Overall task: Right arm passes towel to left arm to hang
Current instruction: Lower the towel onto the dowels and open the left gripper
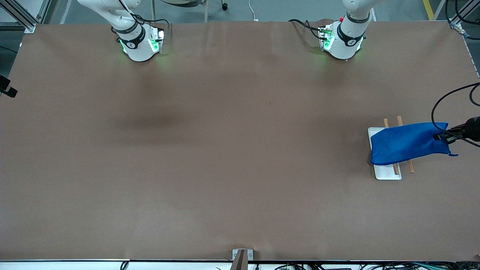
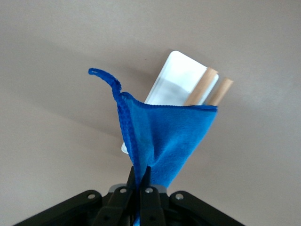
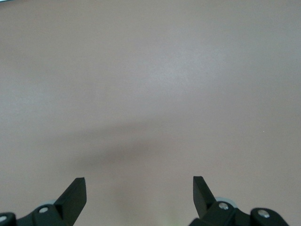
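The left gripper [image 1: 444, 137] is closed on one short end of the towel [image 1: 408, 143], at the left arm's end of the table. In the front view the cloth stretches away from the fingers toward the middle of the table, its long axis running roughly along the table's length. It is draped across two wooden bars [image 1: 398, 120] that rise over a white rack base [image 1: 386, 174], with its other end hanging over that base. A small corner loop [image 1: 453, 154] pokes out just beside the gripper. The left arm [image 1: 347, 35] is the only arm anywhere near the towel; the right arm [image 1: 131, 35] shows only its base, lower links and a bit of its gripper, well apart from it. In the left wrist view the left gripper [image 2: 139, 186] has its fingers pinched together on bunched blue fabric [image 2: 164, 141], which fans out from the grip to a taut edge lying on the bar ends [image 2: 211, 87], the loop [image 2: 101, 75] curling free to one side. In the right wrist view the right gripper [image 3: 139, 188] is spread wide, holding nothing, over bare brown table [image 3: 150, 70], and the arm appears to be waiting. The hanging looks close to done, so the likely next step is letting go of the cloth.
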Robot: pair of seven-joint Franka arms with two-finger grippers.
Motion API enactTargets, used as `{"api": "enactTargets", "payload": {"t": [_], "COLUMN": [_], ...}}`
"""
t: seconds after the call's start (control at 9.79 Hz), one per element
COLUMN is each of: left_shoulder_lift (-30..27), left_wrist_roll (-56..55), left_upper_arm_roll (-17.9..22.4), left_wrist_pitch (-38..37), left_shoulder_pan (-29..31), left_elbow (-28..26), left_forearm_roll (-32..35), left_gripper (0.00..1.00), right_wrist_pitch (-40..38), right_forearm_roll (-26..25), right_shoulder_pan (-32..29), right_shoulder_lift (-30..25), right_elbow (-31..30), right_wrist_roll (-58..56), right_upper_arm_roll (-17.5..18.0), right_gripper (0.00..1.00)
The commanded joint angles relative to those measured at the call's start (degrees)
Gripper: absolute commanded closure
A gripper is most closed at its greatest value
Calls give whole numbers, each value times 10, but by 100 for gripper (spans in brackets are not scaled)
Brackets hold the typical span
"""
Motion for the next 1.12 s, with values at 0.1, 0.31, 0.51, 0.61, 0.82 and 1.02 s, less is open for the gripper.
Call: {"api": "enactTargets", "payload": {"t": [0.1, 0.31, 0.51, 0.61, 0.82, 1.02], "left_shoulder_lift": [32, 44, 51, 52, 51, 45], "left_wrist_roll": [50, 51, 52, 52, 53, 80], "left_upper_arm_roll": [-3, -3, -3, -3, -3, -4], "left_wrist_pitch": [31, 32, 42, 43, 43, 39], "left_shoulder_pan": [24, 25, 25, 25, 25, 25], "left_elbow": [-13, -12, -12, -12, -9, 0], "left_forearm_roll": [12, 12, 44, 51, 53, 53], "left_gripper": [98, 88, 74, 67, 62, 0], "right_wrist_pitch": [0, 0, 0, 0, 0, 0], "right_forearm_roll": [-24, -20, -19, -18, -18, -18], "right_shoulder_pan": [9, 7, 8, 7, 7, 7], "right_shoulder_lift": [-4, -4, -4, -4, -4, -4], "right_elbow": [2, 2, 2, 2, 2, 1], "right_wrist_roll": [-1, 0, 2, 2, 2, 3], "right_upper_arm_roll": [3, 3, 3, 3, 3, 3], "right_gripper": [0, 0, 0, 0, 0, 0]}}
